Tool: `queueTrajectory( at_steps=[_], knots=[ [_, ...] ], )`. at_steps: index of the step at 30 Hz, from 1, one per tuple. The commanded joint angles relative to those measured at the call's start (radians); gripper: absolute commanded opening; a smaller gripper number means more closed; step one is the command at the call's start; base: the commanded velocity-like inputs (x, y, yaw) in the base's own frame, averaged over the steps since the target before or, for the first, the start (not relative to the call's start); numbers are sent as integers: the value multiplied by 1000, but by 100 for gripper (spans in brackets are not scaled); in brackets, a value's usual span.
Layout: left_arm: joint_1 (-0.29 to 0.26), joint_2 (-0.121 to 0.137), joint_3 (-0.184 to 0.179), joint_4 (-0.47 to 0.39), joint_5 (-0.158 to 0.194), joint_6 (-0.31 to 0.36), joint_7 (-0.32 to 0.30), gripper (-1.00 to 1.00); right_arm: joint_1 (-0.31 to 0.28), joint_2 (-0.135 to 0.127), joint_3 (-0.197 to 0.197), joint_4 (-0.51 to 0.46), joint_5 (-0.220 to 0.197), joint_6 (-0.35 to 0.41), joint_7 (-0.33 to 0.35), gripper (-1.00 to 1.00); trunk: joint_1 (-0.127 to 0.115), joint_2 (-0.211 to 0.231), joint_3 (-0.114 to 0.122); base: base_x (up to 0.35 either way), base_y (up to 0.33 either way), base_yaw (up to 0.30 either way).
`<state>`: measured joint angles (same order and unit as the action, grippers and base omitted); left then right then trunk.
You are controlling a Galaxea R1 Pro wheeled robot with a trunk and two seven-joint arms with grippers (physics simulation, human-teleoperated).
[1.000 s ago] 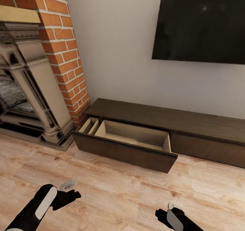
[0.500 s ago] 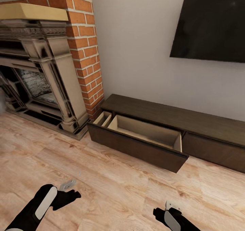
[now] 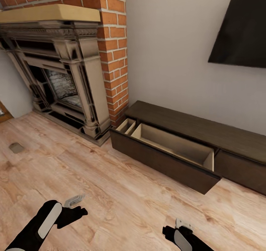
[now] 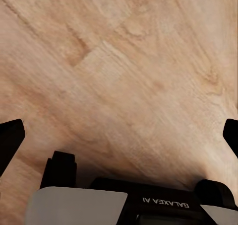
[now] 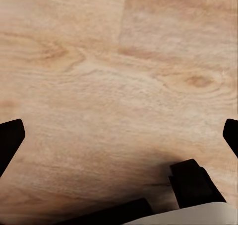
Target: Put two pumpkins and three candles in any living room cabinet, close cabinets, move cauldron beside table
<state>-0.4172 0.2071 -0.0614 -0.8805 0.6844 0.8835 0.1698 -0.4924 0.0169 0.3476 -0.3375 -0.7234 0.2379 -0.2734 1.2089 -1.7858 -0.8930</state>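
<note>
I see the cabinet (image 3: pixel 192 132), long, low and dark brown, against the wall at about two o'clock. Its wide left drawer (image 3: pixel 173 151) stands pulled out, pale inside. At nine o'clock a small grey-brown candle (image 3: pixel 16 147) sits on the floor.

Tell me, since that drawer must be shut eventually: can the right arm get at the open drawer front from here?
Probably not yet. The right pincer hangs low over bare floor, well apart from the open drawer; nothing blocks the way, though.

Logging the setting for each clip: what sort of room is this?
Most likely a living room: an ornate fireplace in a brick chimney, a wall-mounted TV, and a long low TV cabinet with one drawer open.
</note>
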Motion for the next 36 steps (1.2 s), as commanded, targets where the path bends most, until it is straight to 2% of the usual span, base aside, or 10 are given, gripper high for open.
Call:
queueTrajectory(
  at_steps=[1, 6, 14, 36],
  knots=[
    [0, 0, 0, 0, 0, 0, 0, 100, 0, 2, 0, 0, 0, 0, -4, 100, 0, 0, 0, -1, 0, 296],
    [0, 0, 0, 0, 0, 0, -1, 100, 0, 12, 1, 0, -1, -8, -29, 100, 0, 0, 0, 0, 0, 297],
    [0, 1, 0, 0, 0, 1, -2, 100, 0, 22, 2, 0, 1, -19, -33, 100, 0, 0, 0, 0, 0, 298],
    [0, 1, 0, 0, 0, 2, -1, 100, 0, 25, 2, 0, 1, -22, -33, 100, 0, 0, 7, 0, 0, 298]
  ],
)
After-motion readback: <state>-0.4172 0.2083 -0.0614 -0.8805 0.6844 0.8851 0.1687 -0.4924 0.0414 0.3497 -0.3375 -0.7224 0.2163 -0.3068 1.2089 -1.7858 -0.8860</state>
